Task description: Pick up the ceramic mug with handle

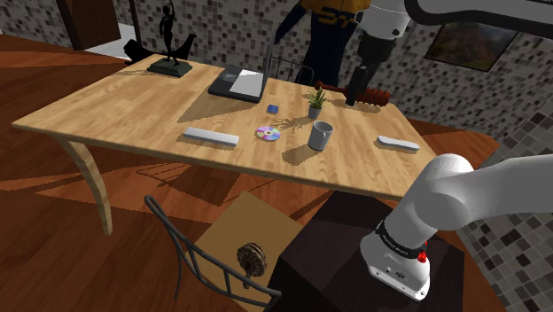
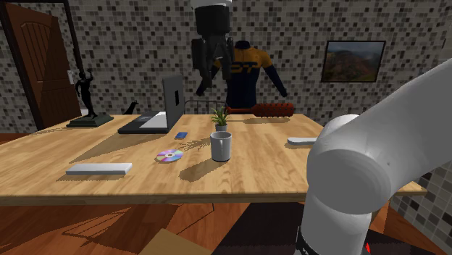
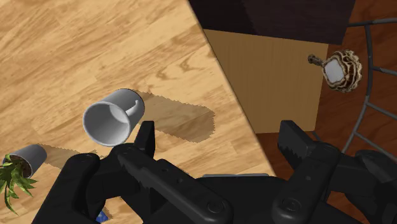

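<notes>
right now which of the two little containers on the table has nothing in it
The grey mug with the handle: its inside is bare. The smaller pot beside it holds a green plant.

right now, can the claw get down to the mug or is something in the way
Probably yes. The claw hangs open above the table, with nothing between it and the upright mug. The small plant and the disc sit apart from the mug, so the way down looks free.
</notes>
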`<action>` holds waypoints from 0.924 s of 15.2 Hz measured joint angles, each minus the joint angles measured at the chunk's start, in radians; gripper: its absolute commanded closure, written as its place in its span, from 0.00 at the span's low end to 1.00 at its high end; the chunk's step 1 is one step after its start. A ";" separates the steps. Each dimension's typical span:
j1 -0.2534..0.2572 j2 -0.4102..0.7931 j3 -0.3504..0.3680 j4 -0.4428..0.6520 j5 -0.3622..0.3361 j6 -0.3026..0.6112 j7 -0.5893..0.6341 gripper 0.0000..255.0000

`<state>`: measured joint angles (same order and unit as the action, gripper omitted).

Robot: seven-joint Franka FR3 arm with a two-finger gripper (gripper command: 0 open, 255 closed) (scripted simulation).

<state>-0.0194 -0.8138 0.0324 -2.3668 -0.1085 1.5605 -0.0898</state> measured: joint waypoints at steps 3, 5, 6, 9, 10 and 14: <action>-0.007 0.014 -0.025 -0.018 -0.008 0.034 -0.018 0.00; -0.017 0.043 -0.059 -0.039 -0.018 0.086 -0.042 0.00; -0.023 0.061 -0.080 -0.046 -0.025 0.113 -0.058 0.00; -0.039 0.117 -0.142 -0.067 -0.040 0.194 -0.105 0.00; -0.046 0.136 -0.167 -0.072 -0.046 0.220 -0.127 0.00; -0.062 0.236 -0.250 -0.075 -0.052 0.327 -0.195 0.00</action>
<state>-0.0817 -0.5773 -0.2173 -2.4416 -0.1601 1.8872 -0.2847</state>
